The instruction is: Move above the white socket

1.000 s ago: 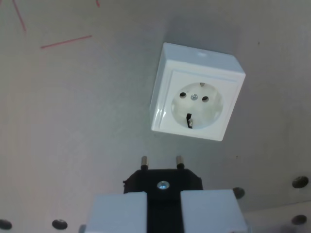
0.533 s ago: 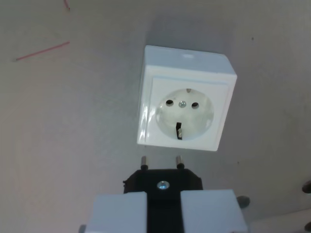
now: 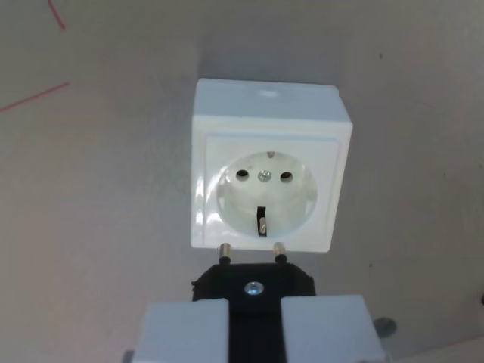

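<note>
The white socket [image 3: 266, 181] is a square box on the grey surface, in the middle of the wrist view, with two round holes, a centre screw and a dark earth clip. My gripper [image 3: 254, 318] sits at the bottom edge, its two pale fingers [image 3: 185, 333] shut on a black plug [image 3: 253, 286]. The plug's two metal pins point up and their tips just overlap the socket's lower edge in the picture. The socket's holes lie above the pins, roughly in line with them.
The grey surface [image 3: 98, 227] carries thin red lines [image 3: 34, 97] at the upper left. A dark round hole [image 3: 385, 326] shows at the lower right, near a paler strip in the corner.
The whole scene has shifted left and down in the picture and the socket looks larger, so the camera has moved toward it. The plug stays fixed in the fingers.
</note>
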### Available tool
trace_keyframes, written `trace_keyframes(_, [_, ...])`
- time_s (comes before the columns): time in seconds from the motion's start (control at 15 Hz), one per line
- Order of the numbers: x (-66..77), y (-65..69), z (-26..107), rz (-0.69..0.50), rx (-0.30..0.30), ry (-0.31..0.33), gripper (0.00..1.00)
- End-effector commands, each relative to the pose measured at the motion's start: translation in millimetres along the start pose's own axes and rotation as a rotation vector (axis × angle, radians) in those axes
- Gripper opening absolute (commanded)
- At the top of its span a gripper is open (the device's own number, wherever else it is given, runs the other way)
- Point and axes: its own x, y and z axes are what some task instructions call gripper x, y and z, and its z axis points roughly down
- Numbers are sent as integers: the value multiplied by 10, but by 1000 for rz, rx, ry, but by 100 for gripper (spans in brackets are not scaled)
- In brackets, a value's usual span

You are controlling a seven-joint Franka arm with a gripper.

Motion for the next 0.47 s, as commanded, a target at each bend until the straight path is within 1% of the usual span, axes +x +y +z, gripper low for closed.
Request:
trace_keyframes(0.07, [-41, 50, 98, 83, 56, 99, 0])
trace_keyframes(0.47, [-53, 84, 161, 71, 59, 101, 0])
